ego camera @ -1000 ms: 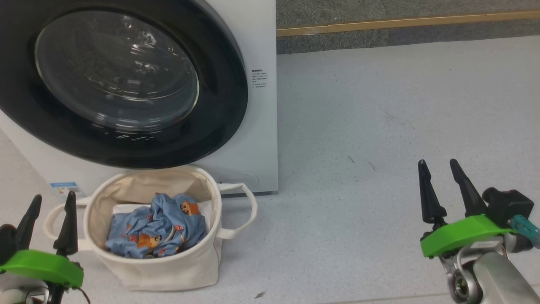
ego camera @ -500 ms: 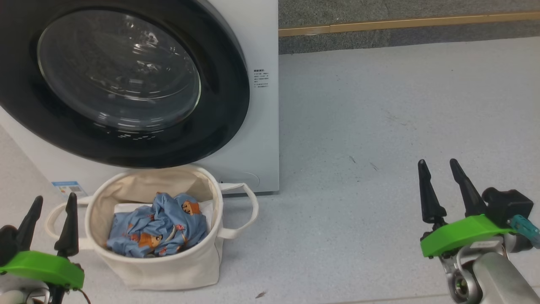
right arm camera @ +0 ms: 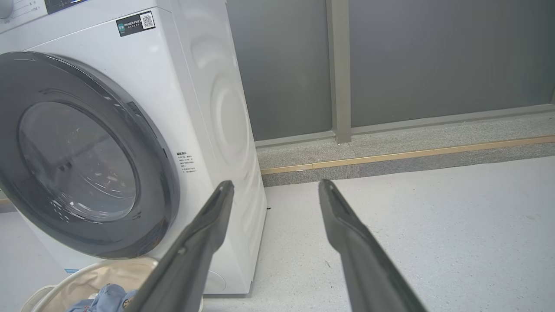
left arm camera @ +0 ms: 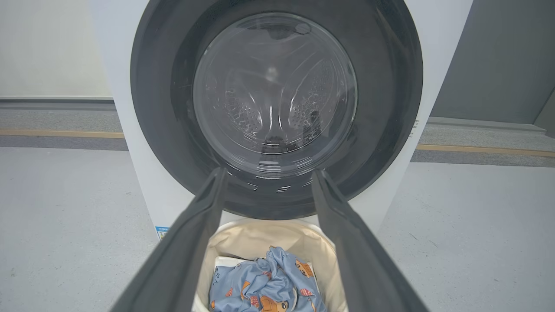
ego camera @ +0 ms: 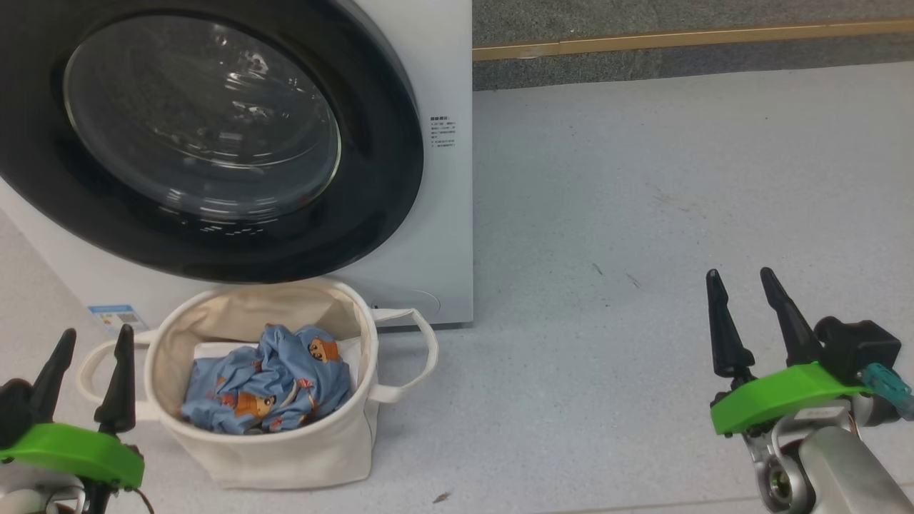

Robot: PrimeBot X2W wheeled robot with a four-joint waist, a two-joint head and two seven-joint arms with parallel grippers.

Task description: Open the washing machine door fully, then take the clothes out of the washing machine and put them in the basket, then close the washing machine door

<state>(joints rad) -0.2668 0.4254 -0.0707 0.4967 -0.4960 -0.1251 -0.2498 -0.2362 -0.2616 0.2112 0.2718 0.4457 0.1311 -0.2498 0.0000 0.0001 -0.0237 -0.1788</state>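
Laundry corner: washing machine (right arm camera: 208,86), speckled grey floor (ego camera: 678,178), grey wall (right arm camera: 433,56).

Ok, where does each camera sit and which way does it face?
Head view: high, looking down at the washing machine door, basket, floor; left tool, right tool at bottom corners.
Left wrist view: low, squarely facing the door; own fingers.
Right wrist view: obliquely facing the washing machine; own fingers.
All share door and basket.

The washing machine door (ego camera: 200,135) is cut off by the top and left edges of the head view. The small print (ego camera: 441,133) on the washing machine (ego camera: 446,235) is too tiny to read. The clothes (ego camera: 264,389) hide most of a white sheet (ego camera: 214,350) in the basket (ego camera: 285,457).
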